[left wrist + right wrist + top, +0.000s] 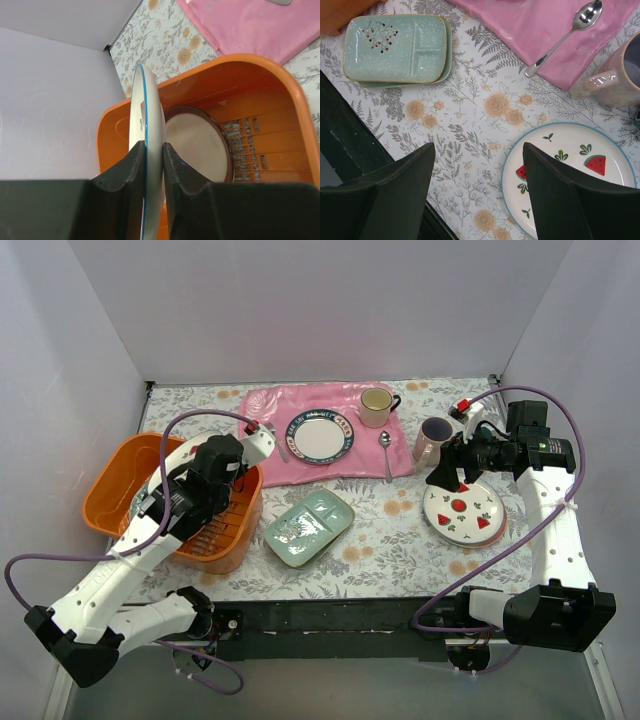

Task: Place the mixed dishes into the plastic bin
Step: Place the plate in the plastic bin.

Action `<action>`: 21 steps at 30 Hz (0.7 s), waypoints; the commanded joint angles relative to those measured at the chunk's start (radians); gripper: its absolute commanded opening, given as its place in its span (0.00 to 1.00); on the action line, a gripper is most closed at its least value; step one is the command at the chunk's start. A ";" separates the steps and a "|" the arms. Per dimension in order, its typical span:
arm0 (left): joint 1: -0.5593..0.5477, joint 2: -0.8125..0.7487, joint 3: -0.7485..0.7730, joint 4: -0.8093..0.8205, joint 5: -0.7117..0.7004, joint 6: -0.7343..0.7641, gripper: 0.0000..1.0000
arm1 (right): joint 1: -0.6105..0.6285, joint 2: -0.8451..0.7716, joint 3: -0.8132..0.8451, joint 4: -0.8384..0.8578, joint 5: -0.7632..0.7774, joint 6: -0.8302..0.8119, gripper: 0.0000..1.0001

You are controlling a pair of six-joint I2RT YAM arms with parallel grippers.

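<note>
Orange bin (280,80) with maroon-rimmed plate (197,145); teal-edged plate (150,115) in left hand (154,150)

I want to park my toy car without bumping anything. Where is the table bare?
Bare flowered tabletop lies between the green tray and the fruit plate, and along the near edge in front of both. The pink mat is crowded with a blue-rimmed plate, cream mug and spoon; the orange bin fills the left.

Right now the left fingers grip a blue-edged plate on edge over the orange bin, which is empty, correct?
Not quite: the orange bin holds a maroon-rimmed plate, as the left wrist view shows. The left fingers do grip a blue-edged plate on edge over it.
</note>
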 commanded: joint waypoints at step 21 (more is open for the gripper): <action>0.261 -0.063 -0.223 0.280 0.072 0.084 0.00 | -0.014 -0.005 -0.032 0.007 -0.034 -0.022 0.78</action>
